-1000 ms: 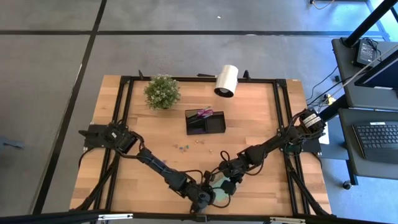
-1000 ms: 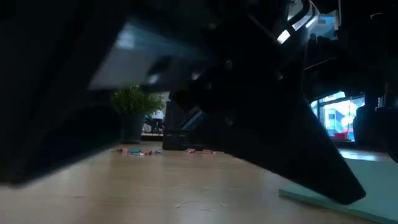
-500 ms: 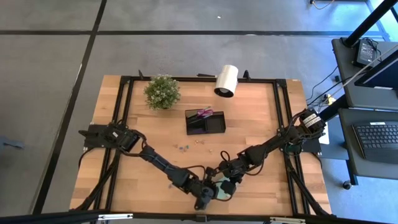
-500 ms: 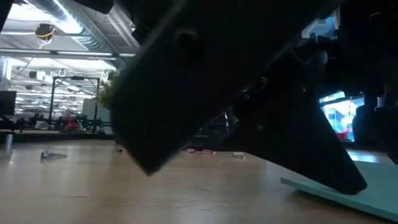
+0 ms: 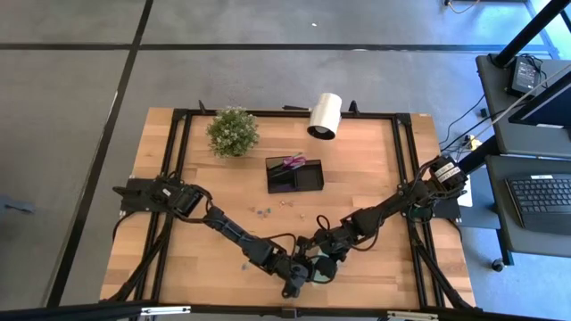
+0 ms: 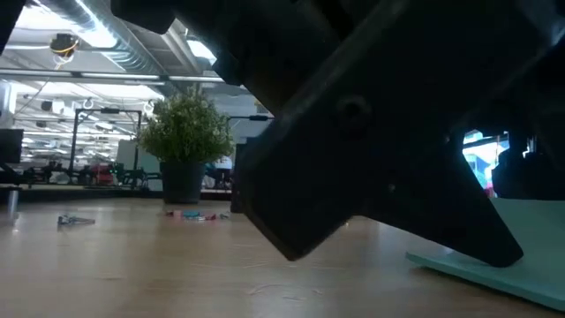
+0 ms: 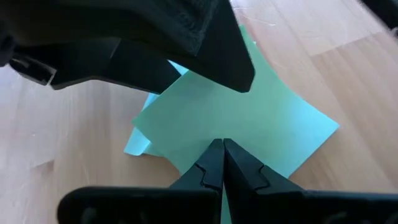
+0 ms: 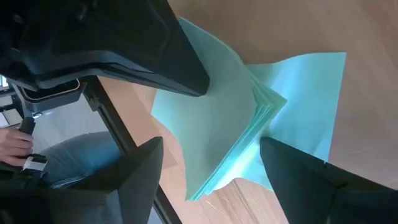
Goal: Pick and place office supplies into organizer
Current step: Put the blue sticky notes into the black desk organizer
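Note:
The light green sticky-note pad [image 7: 261, 118] lies flat on the wood by the table's near edge [image 5: 316, 273], its sheets fanned out at one corner [image 8: 267, 106]. My left gripper [image 7: 222, 146] is shut, its tips down on the pad. My right gripper [image 8: 211, 144] stands open over the pad, one finger on each side of the fanned corner. The black organizer [image 5: 294, 175] sits mid-table with the purple-handled scissors [image 5: 293, 162] in it. Small clips [image 5: 260, 211] lie loose between the organizer and the arms. My left gripper rests its shut fingertips [image 7: 217, 155] on the pad's top sheet [image 7: 236, 134], slanting down from the table's left. Whether a sheet is caught between them, I cannot tell. My right gripper has one fingertip [image 6: 499, 254] down on the pad's upper face [image 6: 477, 269], slanting from above; the other finger's contact does not show.
A potted plant [image 5: 234, 131] and a white roll [image 5: 326, 116] stand at the far edge. More clips [image 6: 194, 215] and a small metal piece [image 6: 75, 221] lie on the wood. A person's hand [image 8: 12, 143] and legs show just beyond the table's near edge.
My left gripper, still shut, has slid a little toward the table's far edge. In the low view the left arm has swung aside and uncovered the plant. The pad and my right gripper have stayed where they were.

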Action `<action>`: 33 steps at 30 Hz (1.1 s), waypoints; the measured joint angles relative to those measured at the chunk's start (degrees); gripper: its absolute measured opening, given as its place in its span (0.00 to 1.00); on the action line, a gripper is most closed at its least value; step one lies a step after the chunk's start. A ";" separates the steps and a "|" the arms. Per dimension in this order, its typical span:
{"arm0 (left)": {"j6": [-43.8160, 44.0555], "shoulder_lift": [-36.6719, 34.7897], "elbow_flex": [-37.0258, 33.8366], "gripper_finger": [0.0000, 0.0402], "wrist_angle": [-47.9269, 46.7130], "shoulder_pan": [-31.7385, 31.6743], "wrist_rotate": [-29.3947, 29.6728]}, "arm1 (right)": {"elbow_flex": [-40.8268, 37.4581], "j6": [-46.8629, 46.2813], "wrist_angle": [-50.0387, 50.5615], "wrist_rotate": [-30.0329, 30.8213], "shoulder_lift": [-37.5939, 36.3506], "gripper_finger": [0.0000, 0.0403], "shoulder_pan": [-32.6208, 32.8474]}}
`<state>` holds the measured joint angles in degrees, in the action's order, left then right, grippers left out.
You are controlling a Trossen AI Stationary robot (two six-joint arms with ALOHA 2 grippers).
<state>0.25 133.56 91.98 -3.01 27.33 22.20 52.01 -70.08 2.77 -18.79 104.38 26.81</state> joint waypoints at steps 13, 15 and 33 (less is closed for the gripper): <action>1.55 0.11 -0.11 0.00 0.33 -0.07 4.72 | -0.03 0.09 0.22 1.52 0.00 0.51 -0.08; 1.73 0.14 -0.13 0.00 0.57 -0.07 5.31 | -0.04 0.06 0.37 1.55 0.00 0.49 -0.09; 3.10 0.22 -0.17 0.00 -0.24 -0.26 12.32 | -0.02 0.07 1.61 1.65 -0.07 0.32 -0.20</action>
<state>3.35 133.78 91.81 -3.24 27.07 34.52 51.99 -70.02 4.38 -17.13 104.31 26.61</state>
